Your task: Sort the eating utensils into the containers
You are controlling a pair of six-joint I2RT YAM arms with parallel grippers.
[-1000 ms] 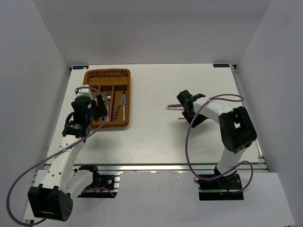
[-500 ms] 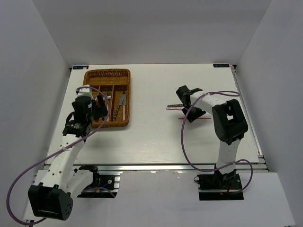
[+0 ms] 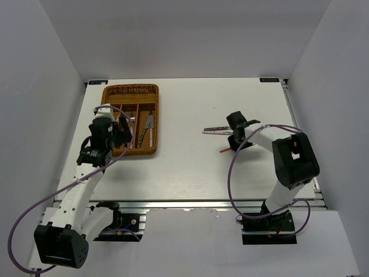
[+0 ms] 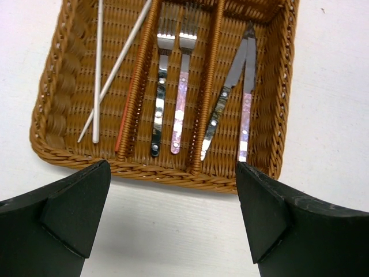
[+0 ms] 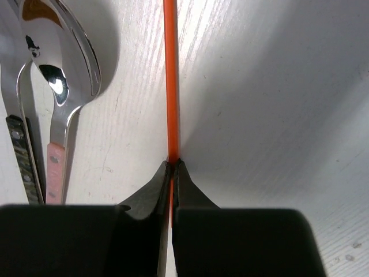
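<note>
- orange-brown woven wicker tray (image 4: 144,168), 3 long slots showing in left wrist cam: left one has 2 pale chopsticks (image 4: 97,75) + a red stick (image 4: 122,124), mid has 2 forks (image 4: 180,98), right has 2 knives (image 4: 246,109)
- left gripper (image 4: 173,173) wide open over tray's near rim, holding nothing
- right gripper (image 5: 173,167) pinched tight on thin orange-red chopstick (image 5: 170,81) down at the white table (image 5: 259,115), just beside 2 silver spoons (image 5: 69,52)

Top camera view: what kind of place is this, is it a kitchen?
Probably not a kitchen, more likely a robot test booth. Plain white walls box in a white table, a left arm and a right arm are bolted at its near edge, and a wicker cutlery tray sits on it.
</note>
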